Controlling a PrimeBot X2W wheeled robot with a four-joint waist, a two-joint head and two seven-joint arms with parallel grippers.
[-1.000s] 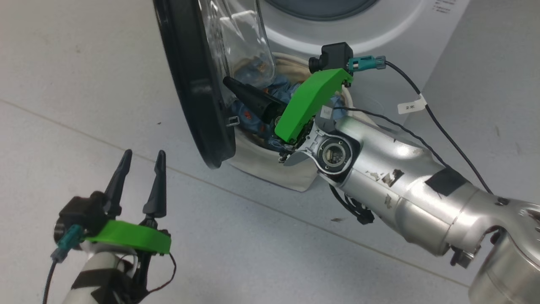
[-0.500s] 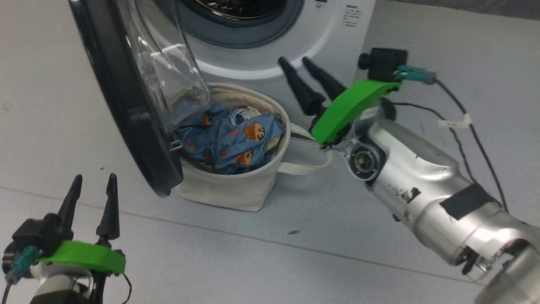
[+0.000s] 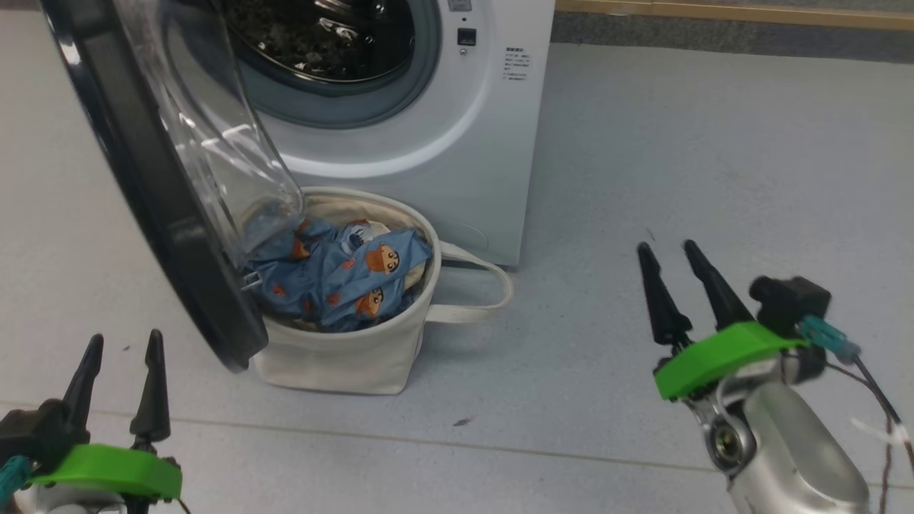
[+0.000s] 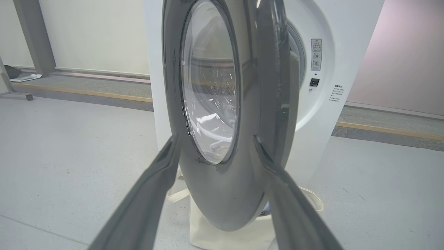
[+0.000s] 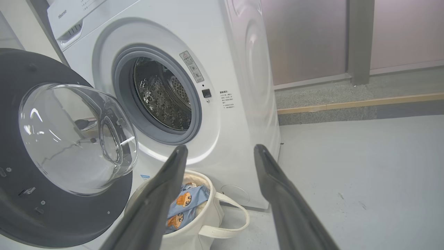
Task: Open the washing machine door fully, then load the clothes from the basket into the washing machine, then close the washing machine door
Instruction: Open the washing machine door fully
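The white washing machine (image 3: 457, 143) stands at the top with its steel drum (image 3: 321, 36) exposed. The washing machine door (image 3: 143, 207), with a black rim and a clear glass bowl, hangs open to the left over the cream basket (image 3: 343, 357). Light blue clothes (image 3: 343, 278) with cartoon faces fill the basket. My right gripper (image 3: 665, 246) is open and empty, well right of the basket above the floor. My left gripper (image 3: 125, 337) is open and empty at the lower left, facing the door's outer side (image 4: 222, 194). The right wrist view shows the drum (image 5: 159, 97) and the basket (image 5: 194, 236).
One long basket handle (image 3: 485, 285) loops out to the right on the grey floor (image 3: 714, 143). A raised kerb with a yellow strip (image 5: 364, 102) runs behind the washer. A grey post (image 4: 31, 34) stands far left in the left wrist view.
My right gripper came out of the basket empty and drew back to the lower right. The head camera pulled back and upward, bringing the drum into view. The clothes stayed in the basket.
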